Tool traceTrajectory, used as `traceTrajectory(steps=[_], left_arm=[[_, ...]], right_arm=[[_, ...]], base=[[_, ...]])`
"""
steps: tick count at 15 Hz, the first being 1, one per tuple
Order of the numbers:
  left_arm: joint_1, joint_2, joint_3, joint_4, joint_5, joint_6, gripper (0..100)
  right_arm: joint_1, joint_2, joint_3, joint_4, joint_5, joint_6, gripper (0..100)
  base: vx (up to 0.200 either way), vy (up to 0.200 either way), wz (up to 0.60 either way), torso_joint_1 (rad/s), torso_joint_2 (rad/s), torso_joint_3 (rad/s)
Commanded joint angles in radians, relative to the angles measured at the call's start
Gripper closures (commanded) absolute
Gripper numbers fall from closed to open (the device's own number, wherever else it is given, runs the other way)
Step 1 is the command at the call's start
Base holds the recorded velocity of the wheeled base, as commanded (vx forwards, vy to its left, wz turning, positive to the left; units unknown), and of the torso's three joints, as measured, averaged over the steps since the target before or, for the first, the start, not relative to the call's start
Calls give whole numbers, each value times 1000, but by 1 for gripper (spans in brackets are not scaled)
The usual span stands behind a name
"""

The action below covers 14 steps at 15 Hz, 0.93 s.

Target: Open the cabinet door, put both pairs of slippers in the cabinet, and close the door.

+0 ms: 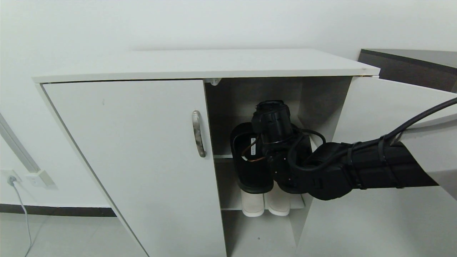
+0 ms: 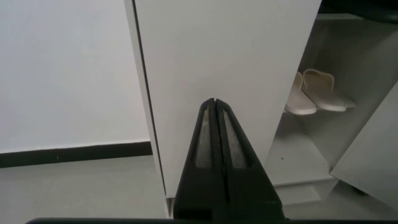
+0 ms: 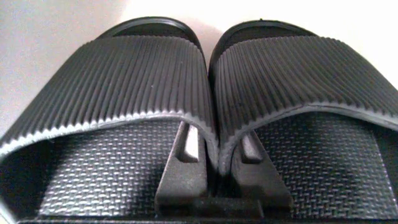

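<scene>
Closest to the head camera, the right door (image 1: 375, 221) stands swung wide toward the robot, leaving the right half of the cabinet (image 1: 200, 64) open so that the right arm can pass across it into the opening. Also short of the cabinet, the left hand (image 2: 215, 109) hangs low with its fingers pressed together on nothing. It looks to be kept out of the way in front of the left door (image 1: 135, 153), which is shut, its handle (image 1: 198, 134) untouched. Inside the opening, the right hand (image 3: 216, 158) is closed on the black slippers (image 3: 149, 81). Its two fingers pinch the touching inner side walls of the pair together, which is why both slippers are carried as one, side by side with straps up. Seen from the wrist, the footbeds lie nearest the hand and the rounded far ends point away from it, so the long axes run with the hand's reach, into the cabinet. In the head view the pair sits at the level of the upper shelf (image 1: 223, 156), its near ends overhanging the shelf's front edge. Whether the soles rest on the board cannot be told. Below, the white slippers (image 1: 266, 203) lie side by side on the lower shelf (image 1: 298, 204), long axes also front to back. By this, one pair looks stowed, the second is at the point of being set down, and the door is not yet closed.
</scene>
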Motion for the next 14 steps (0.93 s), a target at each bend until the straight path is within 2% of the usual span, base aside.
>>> traceTrajectory(steps=[1, 10, 14], left_arm=[[1, 1, 0, 0, 0, 0, 100], [1, 1, 0, 0, 2, -1, 100], [1, 1, 0, 0, 2, -1, 100]], right_arm=[[-20, 26, -39, 2, 0, -9, 100], [-74, 89, -230, 100, 37, -34, 100], [-80, 103, -261, 114, 49, -34, 100]], base=[[0, 0, 0, 0, 0, 0], [0, 0, 0, 0, 0, 0], [0, 0, 0, 0, 0, 0]])
